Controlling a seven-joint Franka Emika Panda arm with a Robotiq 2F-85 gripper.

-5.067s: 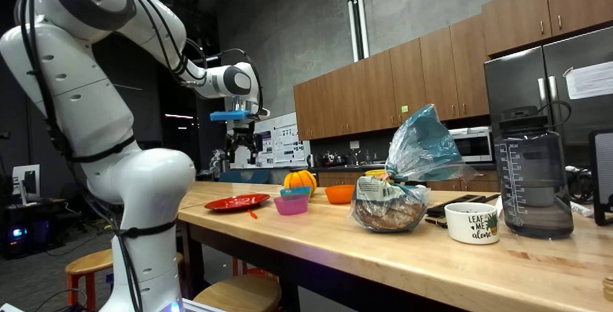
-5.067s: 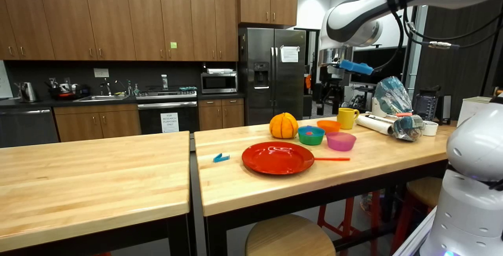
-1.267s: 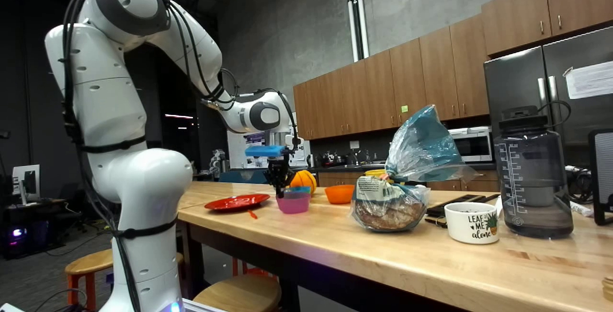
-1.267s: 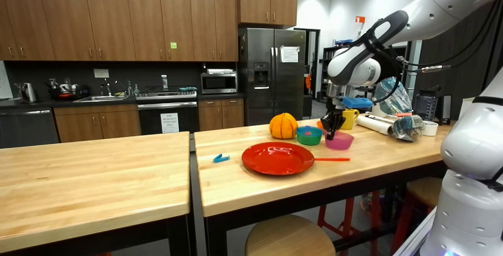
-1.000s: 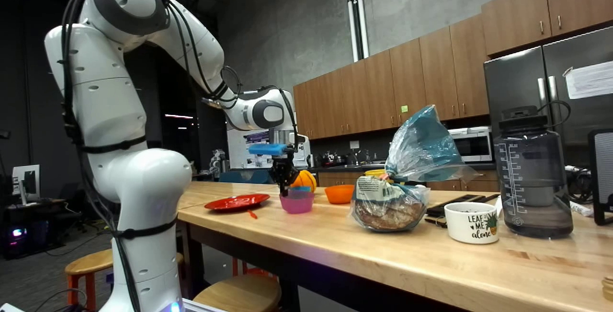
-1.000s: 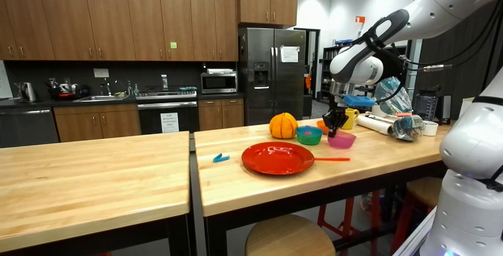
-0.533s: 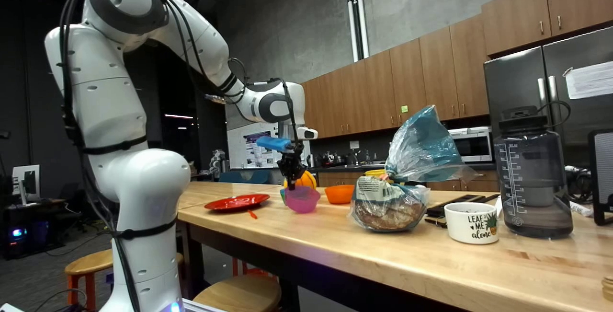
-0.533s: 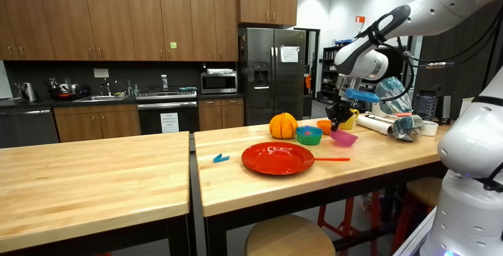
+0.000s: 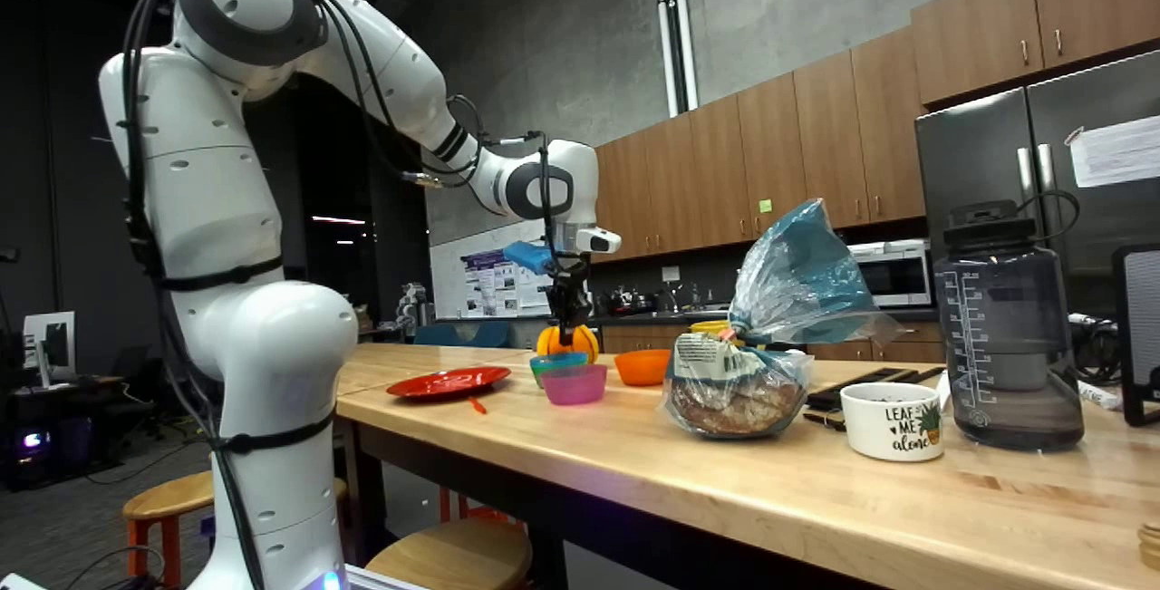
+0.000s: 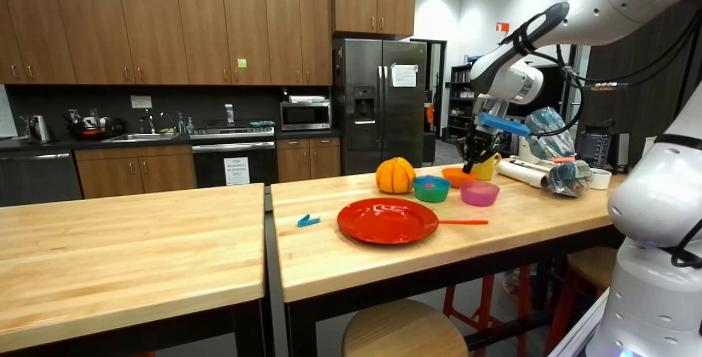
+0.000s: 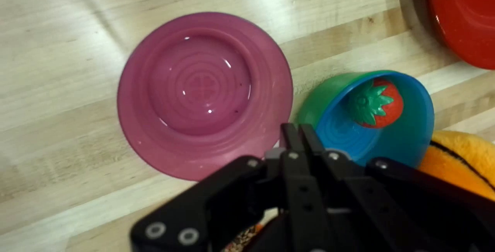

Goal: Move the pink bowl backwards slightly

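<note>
Both exterior views show the long wooden table (image 9: 634,445), with the white robot arm (image 9: 204,173) bent over it and the black gripper (image 11: 297,128) hanging tilted at its end, above the small bowls. The dark water bottle (image 9: 1010,345) stands upright near the bagged loaf (image 9: 739,395); the red plate (image 10: 384,220) lies well apart from both, with the coloured bowls between it and the loaf. The orange pumpkin (image 10: 395,175) sits near the plate. The pink bowl (image 10: 479,195) stands upright on the table, lower than the gripper and apart from it: in both exterior views a strip of space shows between its rim and the lowest part of the fingers. In the wrist view the bowl fills the area to the left of the fingertips (image 11: 290,134) and reaches farther up, while its lower right edge passes close by them and is partly covered by the gripper's linkage. Those fingers are together, side by side, with only a thin dark line dividing them. Just beside the pink bowl is the green-and-blue bowl (image 10: 431,192) (one bowl or two nested, I cannot tell), and the orange bowl (image 9: 643,368) stands near both. Smallest is the strawberry (image 11: 392,107), red with a green leafy top, lying inside the green-and-blue bowl.
</note>
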